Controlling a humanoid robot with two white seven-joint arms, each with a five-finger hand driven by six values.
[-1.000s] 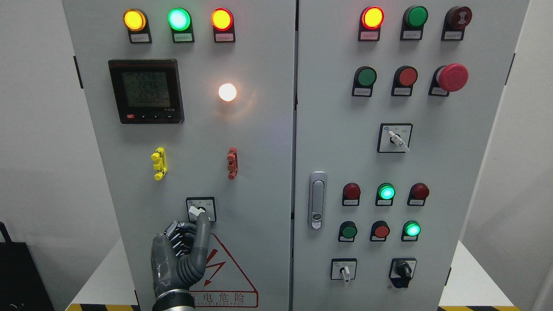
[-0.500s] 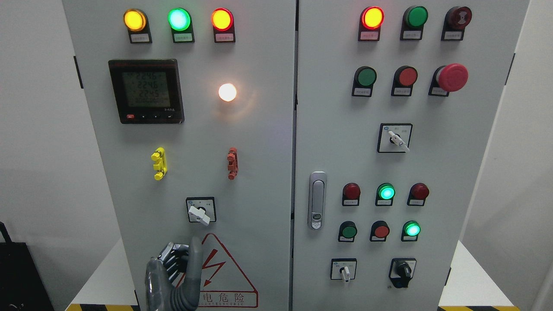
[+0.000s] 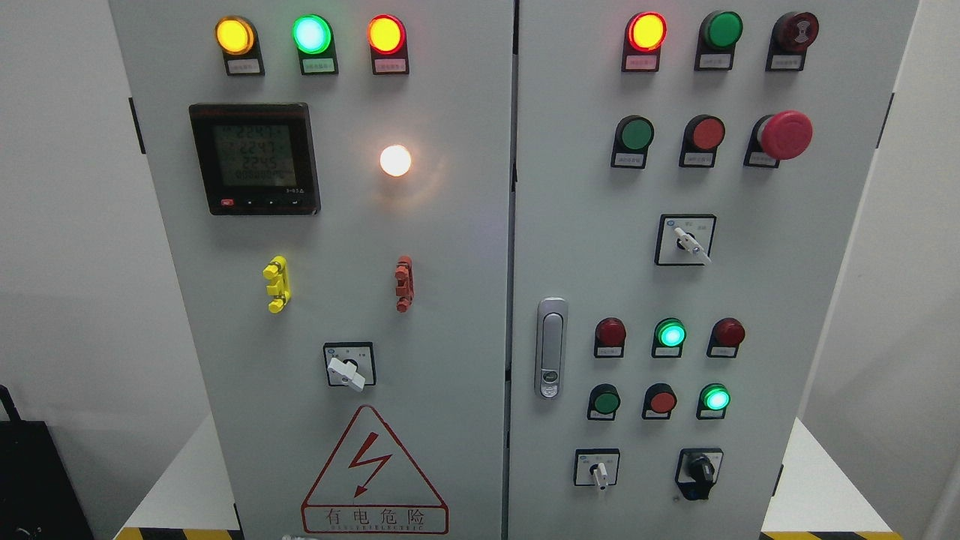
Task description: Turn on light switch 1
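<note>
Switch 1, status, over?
Both hands out of view. Switch free, white handle pointing lower right. Lamp above it lit. Nothing in the way.

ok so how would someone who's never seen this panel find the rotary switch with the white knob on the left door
Start on the left cabinet door and go down to the red triangular warning sign at its bottom. The rotary switch sits in a black-framed square right above the sign's tip. It is the only switch on that door, and its white knob is slanted.
</note>
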